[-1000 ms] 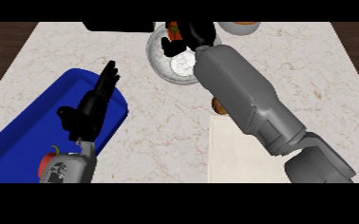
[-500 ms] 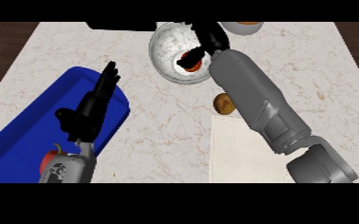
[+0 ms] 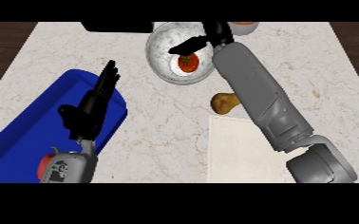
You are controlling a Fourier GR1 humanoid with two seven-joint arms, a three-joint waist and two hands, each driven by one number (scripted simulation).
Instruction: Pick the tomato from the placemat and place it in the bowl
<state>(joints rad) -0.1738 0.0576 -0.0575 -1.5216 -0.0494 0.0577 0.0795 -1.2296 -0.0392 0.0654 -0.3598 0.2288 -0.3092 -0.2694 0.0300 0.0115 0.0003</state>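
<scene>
the right forearm [image 3: 256,90], beside the bowl [image 3: 151,52], is a long smooth grey tapered shell with a rounder segment at its base and a black right hand [image 3: 219,32], while the left forearm [image 3: 70,167], well apart from the bowl, is short and grey with dark markings and a black, slim-fingered left hand [image 3: 85,115].

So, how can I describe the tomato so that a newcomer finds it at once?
Find the grey bowl at the far edge of the counter, under the right hand. The tomato lies inside it: red and round, unlike the brown object on the counter near the pale placemat.
</scene>
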